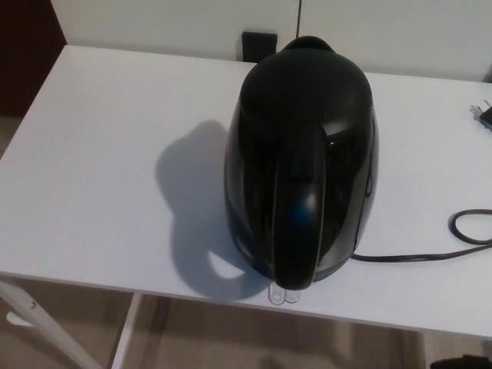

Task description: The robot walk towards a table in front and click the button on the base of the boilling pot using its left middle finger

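Observation:
A glossy black boiling pot (301, 157) stands on the white table (100, 177), its handle (296, 223) pointing toward the near edge. Just below the handle's end, a small clear switch tab (281, 295) pokes out from the base near the table's front edge. Only a bit of my right hand shows in the head view, at the bottom right corner.
A black power cord (430, 250) runs from the pot's base to the right and loops near the right edge. A plug (483, 114) lies at the far right. A black wall socket (258, 43) sits behind the table. White table legs (46, 330) show below the front edge.

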`<state>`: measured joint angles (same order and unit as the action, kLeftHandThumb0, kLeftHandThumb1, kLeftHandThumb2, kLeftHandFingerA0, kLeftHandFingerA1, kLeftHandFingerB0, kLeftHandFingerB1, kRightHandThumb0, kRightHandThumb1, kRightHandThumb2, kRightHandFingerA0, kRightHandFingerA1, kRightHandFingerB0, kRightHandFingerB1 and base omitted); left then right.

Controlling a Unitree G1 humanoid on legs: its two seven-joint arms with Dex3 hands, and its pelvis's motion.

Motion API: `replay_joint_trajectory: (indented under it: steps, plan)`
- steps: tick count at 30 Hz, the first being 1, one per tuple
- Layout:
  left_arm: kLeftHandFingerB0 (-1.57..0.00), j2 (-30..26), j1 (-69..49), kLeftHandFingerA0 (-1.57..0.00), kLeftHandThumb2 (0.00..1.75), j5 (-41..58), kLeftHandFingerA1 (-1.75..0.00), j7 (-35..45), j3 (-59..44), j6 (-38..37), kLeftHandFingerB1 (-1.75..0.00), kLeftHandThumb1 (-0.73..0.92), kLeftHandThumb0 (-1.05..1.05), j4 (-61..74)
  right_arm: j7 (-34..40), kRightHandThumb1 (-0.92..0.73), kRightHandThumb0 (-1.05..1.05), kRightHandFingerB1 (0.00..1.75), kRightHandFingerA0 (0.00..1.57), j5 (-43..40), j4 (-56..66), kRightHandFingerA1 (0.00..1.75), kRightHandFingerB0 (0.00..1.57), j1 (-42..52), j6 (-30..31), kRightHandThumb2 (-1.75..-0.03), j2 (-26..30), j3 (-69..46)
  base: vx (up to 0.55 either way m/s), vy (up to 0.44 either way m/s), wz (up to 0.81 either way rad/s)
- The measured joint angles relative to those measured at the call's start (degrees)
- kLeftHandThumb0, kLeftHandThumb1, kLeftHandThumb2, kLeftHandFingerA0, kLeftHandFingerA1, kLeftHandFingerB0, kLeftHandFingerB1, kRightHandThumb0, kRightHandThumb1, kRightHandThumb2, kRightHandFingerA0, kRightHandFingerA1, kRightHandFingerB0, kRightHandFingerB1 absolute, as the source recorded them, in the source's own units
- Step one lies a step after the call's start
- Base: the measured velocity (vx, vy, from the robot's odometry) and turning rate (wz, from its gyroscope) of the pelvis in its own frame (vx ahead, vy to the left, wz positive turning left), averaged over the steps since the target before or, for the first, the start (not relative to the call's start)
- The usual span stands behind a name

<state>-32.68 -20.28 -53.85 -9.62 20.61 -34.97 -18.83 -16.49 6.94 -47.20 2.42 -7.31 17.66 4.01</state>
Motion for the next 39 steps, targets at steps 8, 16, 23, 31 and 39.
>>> replay_joint_trajectory:
  steps: [8, 16, 23, 31, 39]
  plan:
    - [0.00, 6.2, 4.6, -0.02, 0.95, 5.2, -0.49, 1.5, -7.0, 2.2, -0.47, 0.36, -0.37, -18.8, 0.1, -0.59, -0.28, 0.38, 0.54, 0.0, -1.1, 0.44, 0.40, 2.6, -0.5, -0.58, -0.5, 0.3, 0.00, 0.000, 0.00]
    - [-0.05, 12.7, 8.0, -0.05, 0.84, 12.5, -0.44, 4.6, -15.3, 4.6, -0.33, 0.44, -0.71, -37.5, 0.6, -0.50, -0.36, 0.45, 0.48, 0.0, -2.1, 0.50, 0.37, 7.2, -2.1, -0.69, -0.6, 0.3, 0.00, 0.000, 0.00]
    - [0.00, 14.8, 10.6, -0.01, 0.92, 18.9, -0.49, 8.2, -20.8, 6.9, -0.49, 0.30, -0.38, -46.3, 0.7, -0.50, -0.36, 0.44, 0.48, 0.0, -2.3, 0.49, 0.36, 8.3, -3.1, -0.69, -0.6, -0.3, 0.00, 0.000, 0.00]
    - [0.00, 14.6, 12.2, -0.01, 0.91, 24.2, -0.48, 10.2, -21.9, 8.6, -0.48, 0.28, -0.38, -49.0, 1.5, -0.51, -0.34, 0.43, 0.47, 0.4, -2.4, 0.48, 0.36, 8.1, -4.5, -0.68, 0.2, -0.2, 0.00, 0.000, 0.00]
    - [-0.04, 14.2, 13.7, -0.12, 0.80, 27.4, -0.44, 11.5, -20.7, 9.3, -0.33, 0.45, -0.75, -48.4, 1.8, -0.50, -0.35, 0.44, 0.48, 0.4, -2.2, 0.49, 0.35, 6.9, -4.7, -0.68, 0.2, -0.5, 0.00, 0.000, 0.00]
